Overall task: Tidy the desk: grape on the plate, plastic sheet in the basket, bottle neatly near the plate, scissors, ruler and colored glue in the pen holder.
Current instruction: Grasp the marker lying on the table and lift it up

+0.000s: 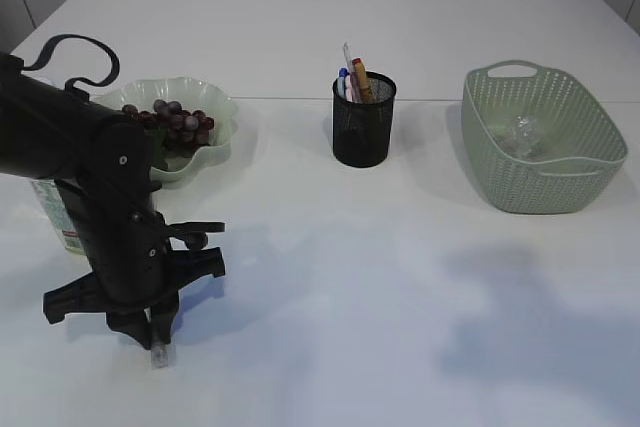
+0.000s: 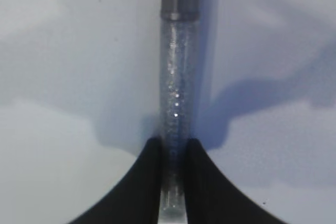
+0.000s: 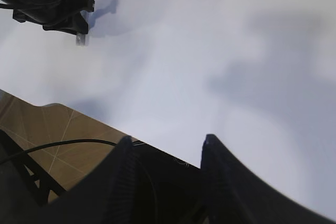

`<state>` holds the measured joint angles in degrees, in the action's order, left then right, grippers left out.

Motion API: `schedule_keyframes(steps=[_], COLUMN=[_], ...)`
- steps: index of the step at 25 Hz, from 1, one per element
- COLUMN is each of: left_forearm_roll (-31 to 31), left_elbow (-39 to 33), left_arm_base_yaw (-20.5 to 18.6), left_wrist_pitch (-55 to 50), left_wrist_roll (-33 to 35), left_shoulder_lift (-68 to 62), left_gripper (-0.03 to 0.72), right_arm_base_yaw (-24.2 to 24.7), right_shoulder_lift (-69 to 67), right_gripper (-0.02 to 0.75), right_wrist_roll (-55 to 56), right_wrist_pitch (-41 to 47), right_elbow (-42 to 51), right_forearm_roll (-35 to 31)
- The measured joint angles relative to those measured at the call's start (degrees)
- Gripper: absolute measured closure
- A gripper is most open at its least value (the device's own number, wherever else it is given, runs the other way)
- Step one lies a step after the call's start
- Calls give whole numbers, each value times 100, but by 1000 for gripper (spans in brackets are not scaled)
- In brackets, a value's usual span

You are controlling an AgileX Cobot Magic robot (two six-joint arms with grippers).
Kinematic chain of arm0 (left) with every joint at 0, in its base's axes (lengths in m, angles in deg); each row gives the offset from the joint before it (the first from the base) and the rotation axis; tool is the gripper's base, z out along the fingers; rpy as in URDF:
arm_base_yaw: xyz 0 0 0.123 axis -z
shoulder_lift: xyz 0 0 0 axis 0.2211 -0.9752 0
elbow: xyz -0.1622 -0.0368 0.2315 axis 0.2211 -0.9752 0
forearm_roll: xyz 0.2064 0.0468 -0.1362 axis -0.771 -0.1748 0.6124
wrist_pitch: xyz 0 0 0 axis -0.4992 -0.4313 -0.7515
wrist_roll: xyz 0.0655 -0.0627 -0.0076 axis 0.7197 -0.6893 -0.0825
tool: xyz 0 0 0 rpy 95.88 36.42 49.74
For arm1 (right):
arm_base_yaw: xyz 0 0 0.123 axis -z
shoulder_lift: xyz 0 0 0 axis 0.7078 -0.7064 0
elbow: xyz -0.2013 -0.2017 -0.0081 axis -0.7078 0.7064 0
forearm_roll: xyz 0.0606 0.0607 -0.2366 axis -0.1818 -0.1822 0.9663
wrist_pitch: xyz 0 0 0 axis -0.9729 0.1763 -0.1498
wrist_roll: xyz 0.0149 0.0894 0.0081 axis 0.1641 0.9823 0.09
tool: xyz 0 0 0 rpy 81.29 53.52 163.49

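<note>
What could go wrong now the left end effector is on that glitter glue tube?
The left end effector pinches only the clear end of the glitter glue tube, so it may pivot or slip on lifting. The pen holder is already crowded, so insertion could snag. The arm may brush the bottle beside it.

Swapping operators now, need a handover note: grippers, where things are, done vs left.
Left gripper: down at the table near the front left, jaws closed around the glitter glue tube, which still lies on the table.
Right gripper: open, empty, over the table's near edge.
Done: grapes on the plate; clear plastic sheet in the basket; several items stand in the pen holder, hard to identify.
Bottle stands beside the plate, mostly hidden by the left arm.
Left: lift the glue tube and put it in the pen holder; check the bottle.
</note>
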<state>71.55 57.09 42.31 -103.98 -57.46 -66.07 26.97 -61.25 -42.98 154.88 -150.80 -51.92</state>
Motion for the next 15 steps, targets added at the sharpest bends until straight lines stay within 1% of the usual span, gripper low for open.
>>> schedule_keyframes(steps=[4, 15], left_forearm_roll=[0, 38], left_elbow=[0, 0], left_arm_base_yaw=[0, 0], left_wrist_pitch=[0, -65], left_wrist_roll=[154, 1023], left_shoulder_lift=[0, 0], left_gripper=[620, 623], right_arm_base_yaw=[0, 0], right_shoulder_lift=[0, 0], right_gripper=[395, 395], right_wrist_roll=[0, 0], right_wrist_pitch=[0, 0], right_elbow=[0, 0], right_forearm_roll=[0, 0])
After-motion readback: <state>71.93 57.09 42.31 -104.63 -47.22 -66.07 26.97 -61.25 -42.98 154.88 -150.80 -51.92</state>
